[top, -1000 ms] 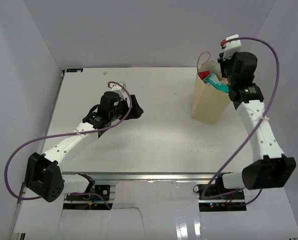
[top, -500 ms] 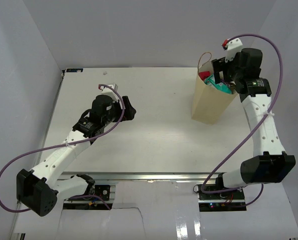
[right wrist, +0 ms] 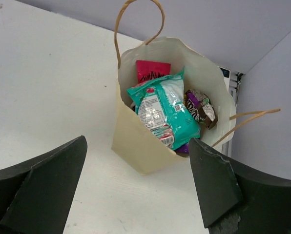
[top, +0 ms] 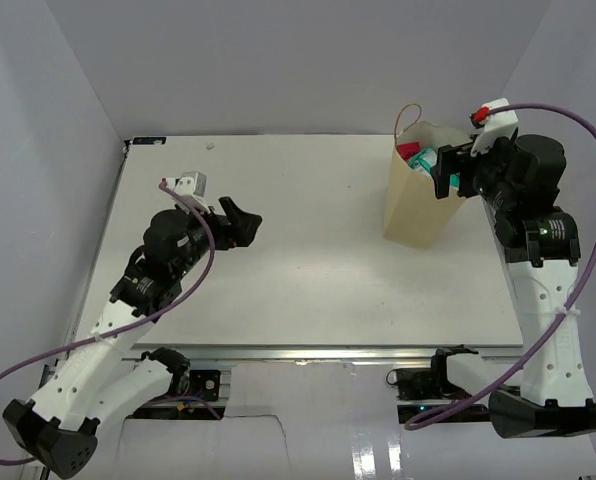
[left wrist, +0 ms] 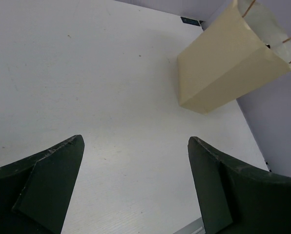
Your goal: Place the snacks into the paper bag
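In the paper bag (right wrist: pixel 127 132), teal packet (right wrist: pixel 162 109) ahead of wide-open empty right claw (right wrist: pixel 136 142), left claw (left wrist: pixel 135 140) open, empty.

no text, brand or number is legible in any view. in the right wrist view, inside the paper bag (right wrist: pixel 135 141), the teal packet (right wrist: pixel 162 114) bears a white panel of fine print, the red packet (right wrist: pixel 153 72) dark lettering and the dark purple packet (right wrist: pixel 199 107) pale lettering. all of it is too small and blurred to read.
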